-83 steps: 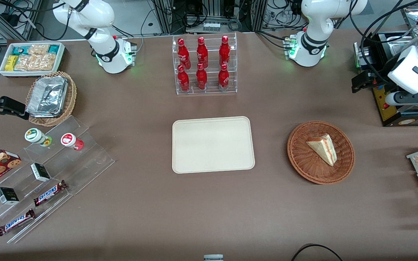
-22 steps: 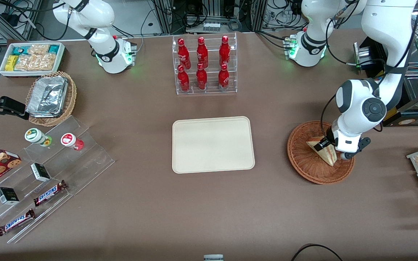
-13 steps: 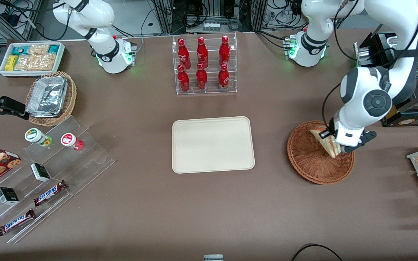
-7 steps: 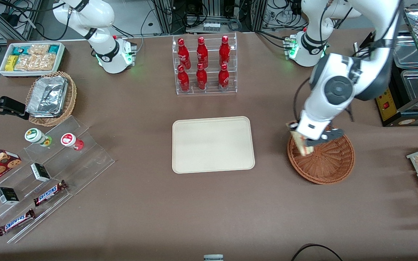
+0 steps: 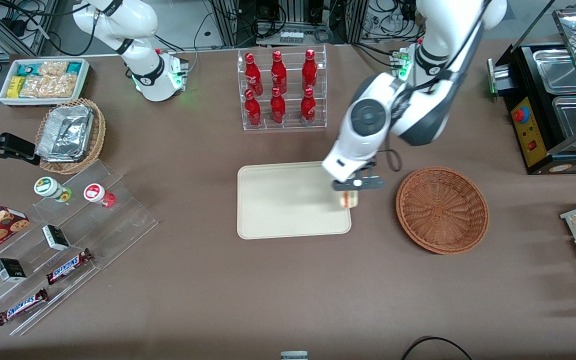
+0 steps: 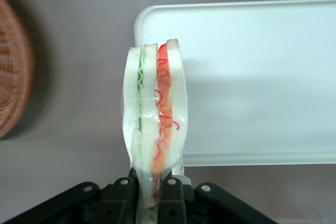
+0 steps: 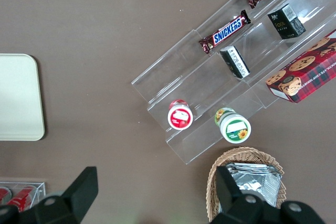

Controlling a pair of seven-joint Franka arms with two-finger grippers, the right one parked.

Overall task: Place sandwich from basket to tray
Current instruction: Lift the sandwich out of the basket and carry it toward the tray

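Observation:
My left gripper (image 5: 351, 196) is shut on the sandwich (image 5: 349, 199), a wrapped wedge of pale bread with red and green filling (image 6: 155, 124). It holds the sandwich in the air over the edge of the cream tray (image 5: 278, 205) that is toward the working arm's end. The wrist view shows the fingers (image 6: 169, 199) clamped on the wedge's narrow end, with the tray's rim (image 6: 247, 158) and corner under it. The reddish-brown wicker basket (image 5: 442, 210) stands empty beside the tray, toward the working arm's end; its rim also shows in the wrist view (image 6: 13, 77).
A clear rack of red bottles (image 5: 282, 90) stands farther from the front camera than the tray. A tan basket with foil containers (image 5: 70, 135), a white snack bin (image 5: 43, 80) and a clear stepped stand with snacks (image 5: 58, 240) lie toward the parked arm's end.
The gripper closed on the sandwich in the basket, lifted it out and carried it sideways to the tray's edge. The basket now stands empty.

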